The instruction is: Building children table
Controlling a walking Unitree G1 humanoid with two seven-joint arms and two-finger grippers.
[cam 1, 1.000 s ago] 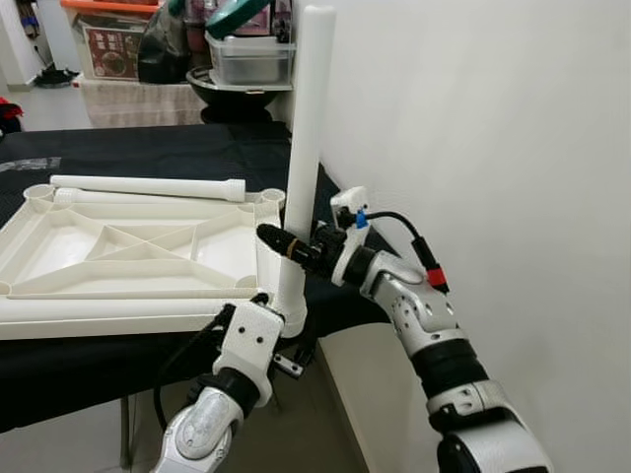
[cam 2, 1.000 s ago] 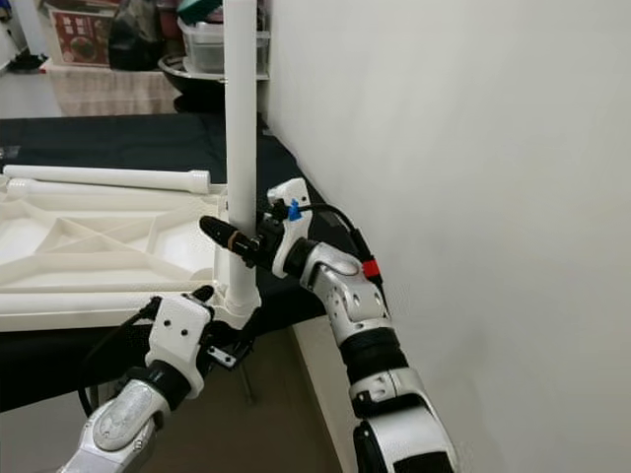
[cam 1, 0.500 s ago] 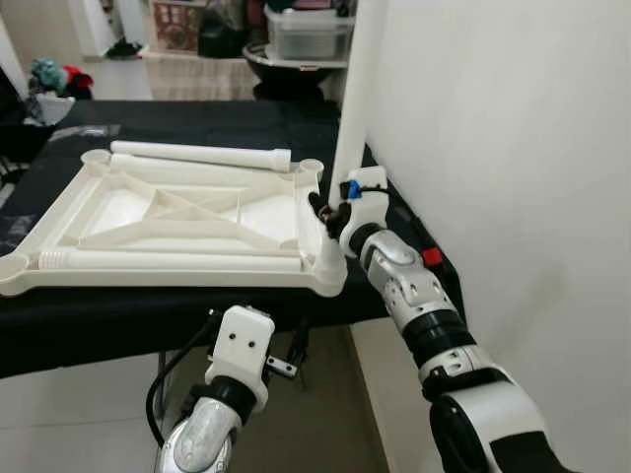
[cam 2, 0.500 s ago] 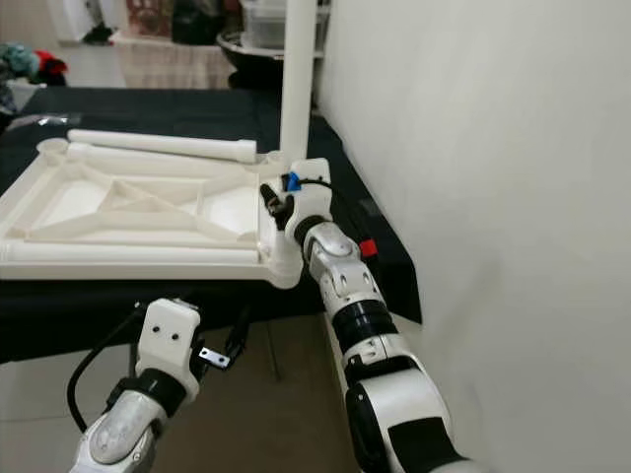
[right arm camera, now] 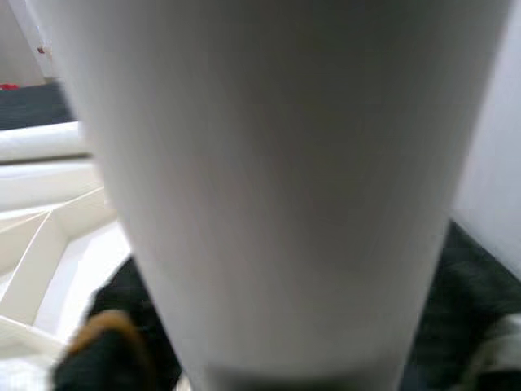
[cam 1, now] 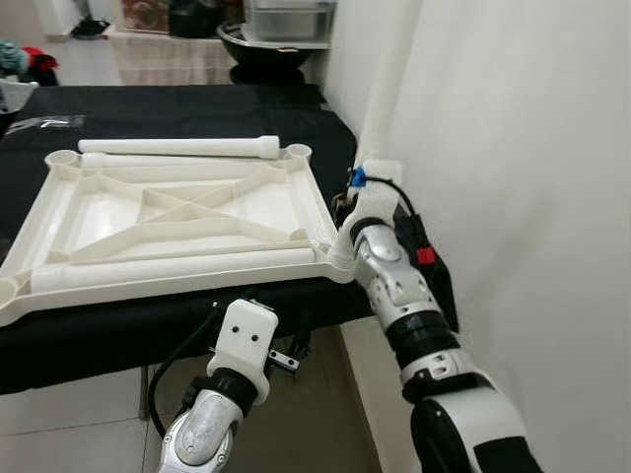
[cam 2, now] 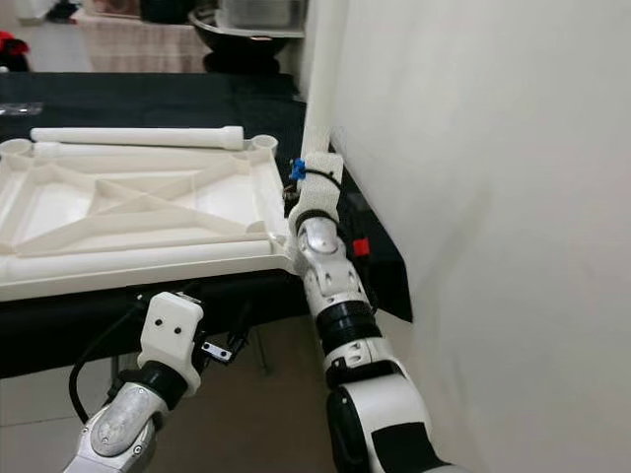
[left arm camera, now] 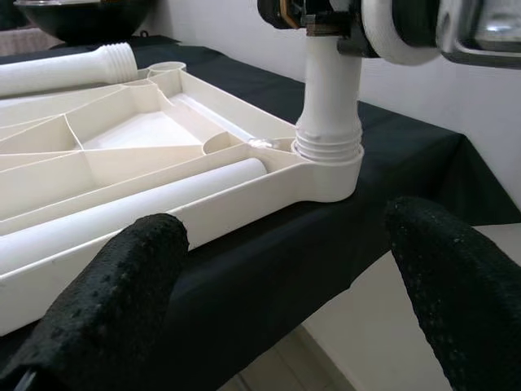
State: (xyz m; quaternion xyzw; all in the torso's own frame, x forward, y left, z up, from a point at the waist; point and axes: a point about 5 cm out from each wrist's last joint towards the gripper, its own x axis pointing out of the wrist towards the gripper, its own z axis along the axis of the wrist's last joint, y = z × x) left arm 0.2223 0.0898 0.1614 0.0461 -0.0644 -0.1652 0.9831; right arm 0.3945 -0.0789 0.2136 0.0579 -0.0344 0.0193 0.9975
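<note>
So, tabletop (cam 1: 177,212): white, ribbed, upside down.
Upright leg (left arm camera: 330,98): seated in tabletop's near-right corner socket.
Right gripper (cam 1: 347,202): clamped on upright leg.
Left gripper (left arm camera: 285,269): fingers apart, below tabletop edge.

White tabletop (cam 1: 177,212) upside down w/ leg (left arm camera: 330,106) upright in near-right corner socket.

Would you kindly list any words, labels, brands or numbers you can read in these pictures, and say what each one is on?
No text can be read in these views.
The white plastic tabletop, lying upside down on the black-covered table, bears no marking.
The upright table leg, the two loose legs and the wall carry none.
The boxes at the back are too blurred to read.
</note>
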